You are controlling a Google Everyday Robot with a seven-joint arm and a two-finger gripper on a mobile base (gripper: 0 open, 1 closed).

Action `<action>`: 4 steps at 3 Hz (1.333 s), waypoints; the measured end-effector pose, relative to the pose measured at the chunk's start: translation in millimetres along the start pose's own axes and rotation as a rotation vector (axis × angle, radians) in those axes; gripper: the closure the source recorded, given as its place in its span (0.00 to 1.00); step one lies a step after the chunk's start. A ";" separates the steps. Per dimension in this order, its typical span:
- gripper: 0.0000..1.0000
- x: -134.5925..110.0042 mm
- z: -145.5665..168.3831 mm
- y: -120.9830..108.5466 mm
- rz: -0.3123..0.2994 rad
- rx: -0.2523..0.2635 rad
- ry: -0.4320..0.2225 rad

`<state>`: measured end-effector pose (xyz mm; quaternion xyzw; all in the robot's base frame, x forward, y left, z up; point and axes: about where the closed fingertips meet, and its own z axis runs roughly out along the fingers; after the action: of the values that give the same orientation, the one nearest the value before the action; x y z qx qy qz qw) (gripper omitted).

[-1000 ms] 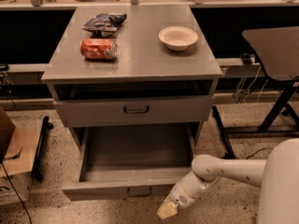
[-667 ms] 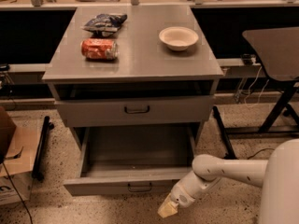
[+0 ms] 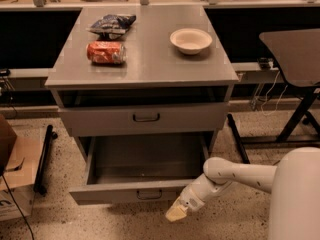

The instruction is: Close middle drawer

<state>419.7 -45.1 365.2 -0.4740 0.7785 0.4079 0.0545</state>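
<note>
gripper (image 3: 176, 213) sits low in front of the cabinet (image 3: 150, 64), just off the right half of the cabinet's pulled-out drawer front and a little below its bottom edge. it is closed; its pale tip points down and leftward, and nothing shows in its hold. whether it touches the front cannot be told.

the middle drawer (image 3: 112, 195) stands drawn well out of the cabinet, under the taller-fronted top drawer (image 3: 100, 120), its plain grey interior in view and its dark loop handle (image 3: 149, 194) at the centre of the low front. the front's long axis runs side to side across the cabinet's face, so the closing push, as i judge it, must go square to that, straight back into the cabinet. from the gripper the front lies up and to the left, the handle just left of the tip.

the white arm (image 3: 235, 176) reaches in from the cabinet's right, forearm sloping down and leftward from a rounded elbow near the cabinet's right front corner, wrist lower than elbow. a push landing this far right of centre could skew the drawer, so a shift toward the handle looks wise first.

on the cabinet's top lie a red soda can (image 3: 106, 52), a dark snack bag (image 3: 112, 24) and a pale bowl (image 3: 190, 40), well apart from the gripper.
</note>
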 end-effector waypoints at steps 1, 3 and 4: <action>1.00 -0.2 -0.5 2.5 -0.001 0.000 -0.001; 1.00 -17.4 -4.4 -13.5 -0.027 -0.001 -0.012; 1.00 -25.9 -6.4 -28.9 -0.052 0.047 -0.051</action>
<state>458.4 -37.9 364.8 -0.4821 0.7737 0.3997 0.0959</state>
